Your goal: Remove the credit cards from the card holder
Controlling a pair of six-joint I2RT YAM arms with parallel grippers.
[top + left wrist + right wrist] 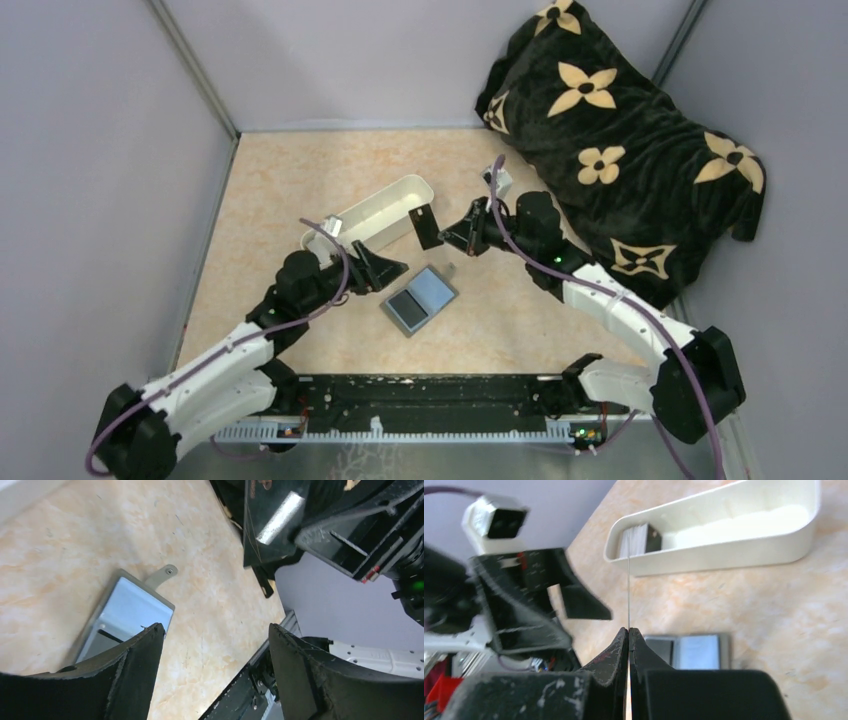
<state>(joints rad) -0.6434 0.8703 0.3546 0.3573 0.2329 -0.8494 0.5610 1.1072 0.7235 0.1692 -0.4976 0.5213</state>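
The card holder (420, 300) lies open on the table, grey outside with blue-grey pockets; it also shows in the left wrist view (127, 615) and the right wrist view (696, 650). My right gripper (447, 236) is shut on a black credit card (427, 227), held above the table beside the tray's right end. That card appears edge-on as a thin line (628, 580) rising from the right gripper (628, 629), and flat (270, 520) in the left wrist view. My left gripper (393, 270) hovers just left of the card holder, open and empty (215, 627).
A long white tray (370, 215) lies behind the card holder, with a few cards (639, 540) standing at one end. A black blanket with tan flowers (620, 140) fills the back right corner. Grey walls enclose the table.
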